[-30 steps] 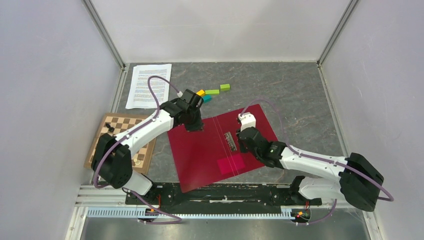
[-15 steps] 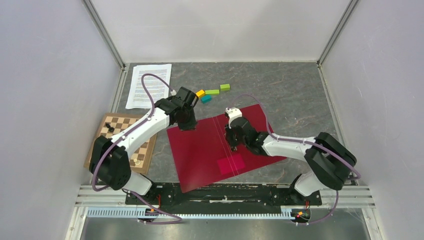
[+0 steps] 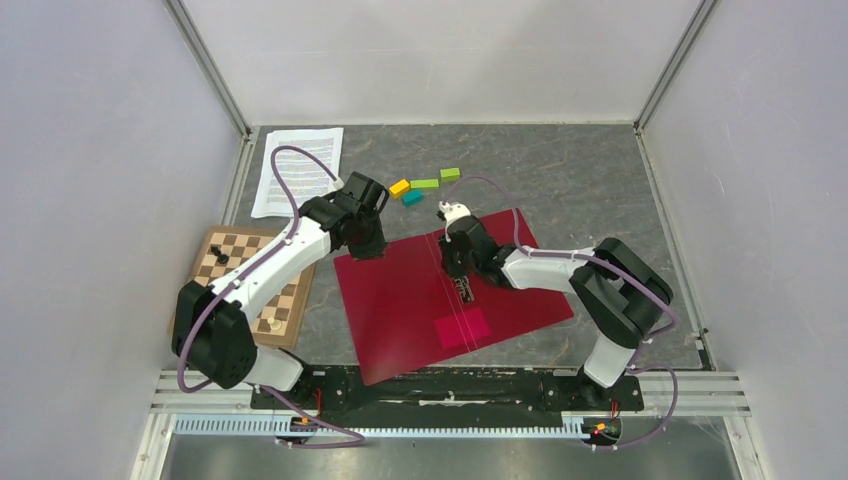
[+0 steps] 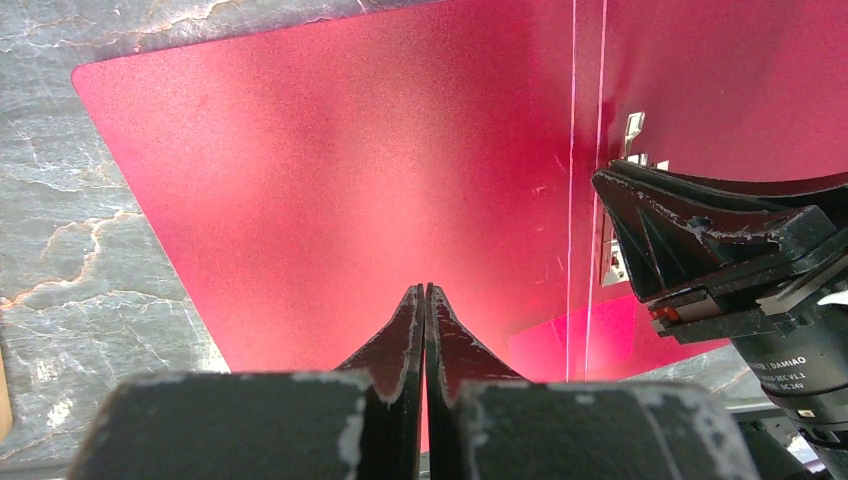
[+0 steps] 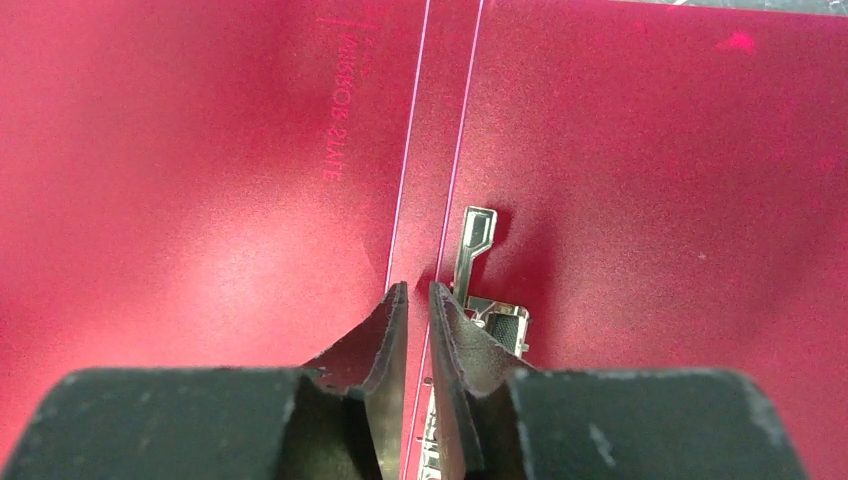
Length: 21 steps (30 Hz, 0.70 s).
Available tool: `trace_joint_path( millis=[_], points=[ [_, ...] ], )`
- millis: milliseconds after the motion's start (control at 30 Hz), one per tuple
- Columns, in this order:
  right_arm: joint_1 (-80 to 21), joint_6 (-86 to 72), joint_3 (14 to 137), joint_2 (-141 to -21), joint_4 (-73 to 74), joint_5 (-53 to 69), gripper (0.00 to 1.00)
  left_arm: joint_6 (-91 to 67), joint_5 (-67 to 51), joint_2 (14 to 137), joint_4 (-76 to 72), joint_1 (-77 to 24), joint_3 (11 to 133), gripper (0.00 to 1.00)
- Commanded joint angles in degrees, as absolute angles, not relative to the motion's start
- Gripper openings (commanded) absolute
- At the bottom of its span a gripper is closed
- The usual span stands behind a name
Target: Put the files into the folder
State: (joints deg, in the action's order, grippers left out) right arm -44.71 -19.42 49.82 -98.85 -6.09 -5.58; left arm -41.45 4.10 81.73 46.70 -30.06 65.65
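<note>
The crimson folder lies open and flat in the middle of the table, inside face up, with its metal clip beside the spine. The files, white printed sheets, rest at the far left corner of the table, apart from both arms. My left gripper is shut and empty over the folder's far left corner; in the left wrist view it points across the red sheet. My right gripper hovers over the spine just left of the clip, its jaws a narrow gap apart with nothing between them.
A wooden chessboard with a few pieces lies left of the folder. Yellow, teal and green blocks sit just beyond the folder's far edge. A pink label is on the folder's near part. Grey walls enclose the table.
My right arm has swung left and away from me, from the folder's right leaf to the spine, its jaws narrowing. My left gripper has drifted slightly left toward the folder's corner.
</note>
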Motion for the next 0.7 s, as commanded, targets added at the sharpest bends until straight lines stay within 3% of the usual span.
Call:
trace_joint_path(
  millis=[0, 167, 433, 667],
  points=[
    [-44.39, -18.12, 53.44, -98.31, -5.26, -5.55, 0.18, -39.11, 4.15, 79.31, 46.76, -29.89, 67.04, 0.02],
    [-44.38, -17.02, 55.35, -94.86, -1.6, -6.56, 0.24, -39.11, 4.38, 78.95, 46.76, -29.84, 66.97, 0.04],
    [-44.4, -15.58, 52.78, -88.57, 6.2, -14.2, 0.48, -39.11, 3.94, 78.68, 46.81, -29.66, 67.19, 0.04],
    [-44.38, -15.15, 50.54, -89.22, 6.61, -11.64, 0.5, -39.11, 2.1, 79.43, 45.89, -29.62, 67.54, 0.09]
  ],
)
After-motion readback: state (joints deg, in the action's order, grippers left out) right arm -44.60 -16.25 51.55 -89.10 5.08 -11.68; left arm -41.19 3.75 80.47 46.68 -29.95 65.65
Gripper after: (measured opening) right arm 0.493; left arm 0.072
